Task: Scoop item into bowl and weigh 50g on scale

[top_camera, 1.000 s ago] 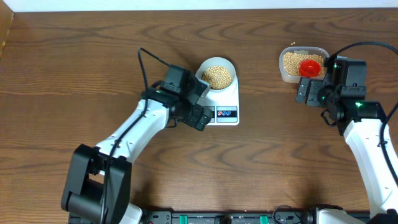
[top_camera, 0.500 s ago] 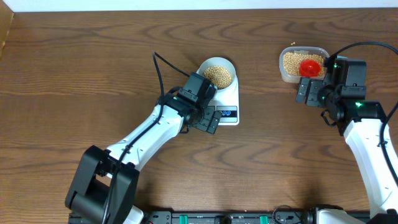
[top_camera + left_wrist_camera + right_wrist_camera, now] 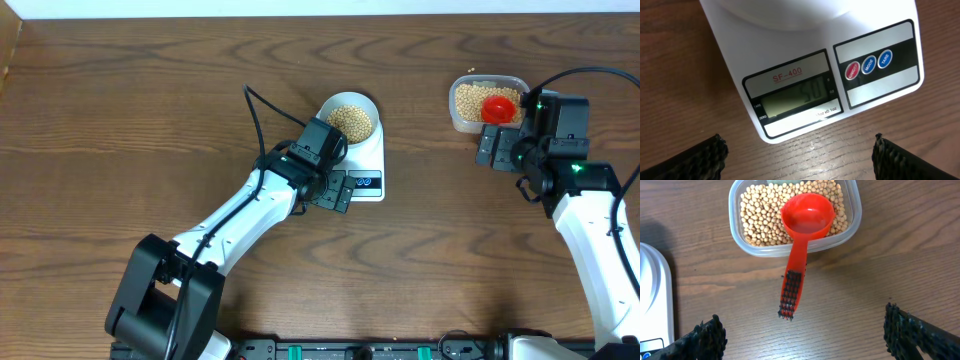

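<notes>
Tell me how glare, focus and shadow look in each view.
Left wrist: the grey LCD on the white rectangular digital scale is dim, digits faint; left claw tips blurred. Right wrist: tan round beans sharp, red plastic scoop slightly glossy. Overhead: even light, soft shadows, LCD unreadable.

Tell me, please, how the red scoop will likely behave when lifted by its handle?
The red scoop looks like moulded plastic, so probably stiff and light. Its cup is empty, so lifting should spill no beans. The dark rough patch on its handle probably resists slipping, though the cup, resting on loose beans, might slide if pushed.
</notes>
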Available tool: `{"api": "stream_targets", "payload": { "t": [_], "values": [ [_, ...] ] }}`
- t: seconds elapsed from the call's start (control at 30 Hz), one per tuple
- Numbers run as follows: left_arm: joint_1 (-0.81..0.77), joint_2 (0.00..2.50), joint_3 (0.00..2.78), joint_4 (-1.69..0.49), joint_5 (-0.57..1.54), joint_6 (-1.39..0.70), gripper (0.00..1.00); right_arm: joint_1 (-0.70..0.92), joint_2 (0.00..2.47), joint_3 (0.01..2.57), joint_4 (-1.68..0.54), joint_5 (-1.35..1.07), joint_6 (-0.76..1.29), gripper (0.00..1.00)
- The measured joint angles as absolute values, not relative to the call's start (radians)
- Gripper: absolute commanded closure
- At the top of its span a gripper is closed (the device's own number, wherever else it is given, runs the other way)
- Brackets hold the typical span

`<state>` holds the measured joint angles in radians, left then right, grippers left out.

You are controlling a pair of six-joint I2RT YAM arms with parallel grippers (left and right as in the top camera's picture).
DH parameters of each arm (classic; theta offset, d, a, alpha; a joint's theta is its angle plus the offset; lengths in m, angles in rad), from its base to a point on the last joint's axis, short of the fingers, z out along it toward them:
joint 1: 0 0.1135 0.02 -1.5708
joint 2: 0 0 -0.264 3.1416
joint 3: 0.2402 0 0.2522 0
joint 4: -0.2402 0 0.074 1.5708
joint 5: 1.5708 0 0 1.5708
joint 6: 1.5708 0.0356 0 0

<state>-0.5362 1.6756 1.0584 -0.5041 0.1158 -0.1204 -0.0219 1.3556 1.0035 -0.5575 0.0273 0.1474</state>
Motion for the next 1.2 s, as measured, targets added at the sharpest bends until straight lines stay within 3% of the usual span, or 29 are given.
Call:
{"api": "stream_targets", "payload": {
  "t": [1.2],
  "values": [
    [-0.536, 1.676, 1.058, -0.261, 0.046, -0.070, 0.05, -0.022, 1.356, 1.003, -0.558, 0.028, 0.147, 0.01]
  ]
}}
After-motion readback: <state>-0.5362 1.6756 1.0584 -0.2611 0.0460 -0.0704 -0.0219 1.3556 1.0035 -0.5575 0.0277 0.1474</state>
